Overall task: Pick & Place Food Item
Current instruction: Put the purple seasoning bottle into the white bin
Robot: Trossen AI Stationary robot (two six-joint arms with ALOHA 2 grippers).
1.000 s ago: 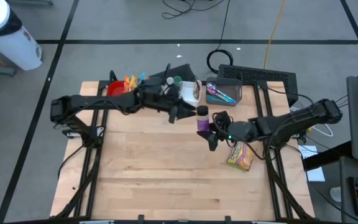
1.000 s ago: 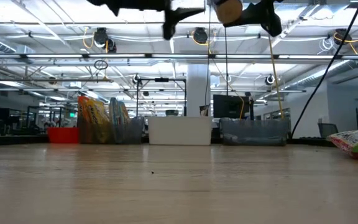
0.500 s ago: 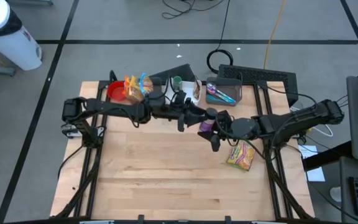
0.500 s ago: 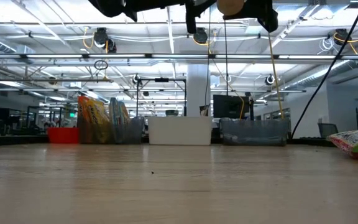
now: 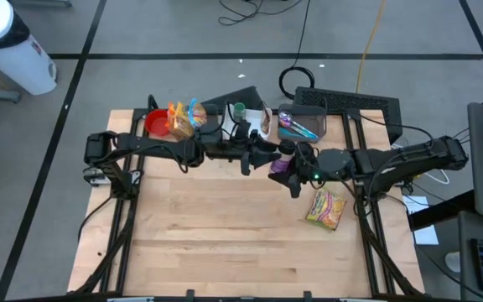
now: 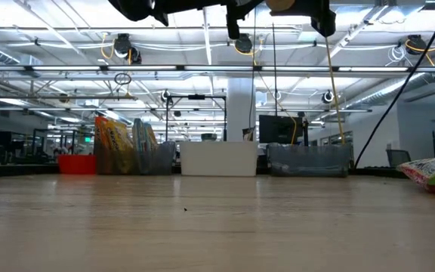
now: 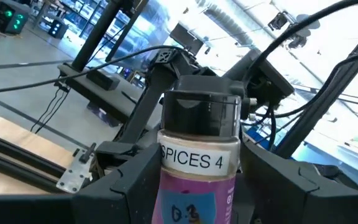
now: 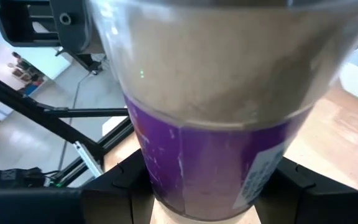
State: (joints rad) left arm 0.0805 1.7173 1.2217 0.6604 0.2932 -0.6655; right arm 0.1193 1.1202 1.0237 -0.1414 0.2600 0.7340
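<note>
Both hands meet above the counter (image 5: pixel 225 235): right hand (image 5: pixel 285 168) grips the spice jar (image 7: pixel 199 163), left hand (image 5: pixel 268 157) spread around it.

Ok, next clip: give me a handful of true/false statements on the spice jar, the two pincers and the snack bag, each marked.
1. The spice jar is held up off the table between both arms. True.
2. The jar's label reads "SPICES 4". True.
3. The snack bag sits in the red bowl. False: it lies on the table's right side.
4. The jar's cap is white. False: it is black.
5. The left pincer waits at the table's near edge. False: it reaches in to the jar, which is gripped by the right pincer.
</note>
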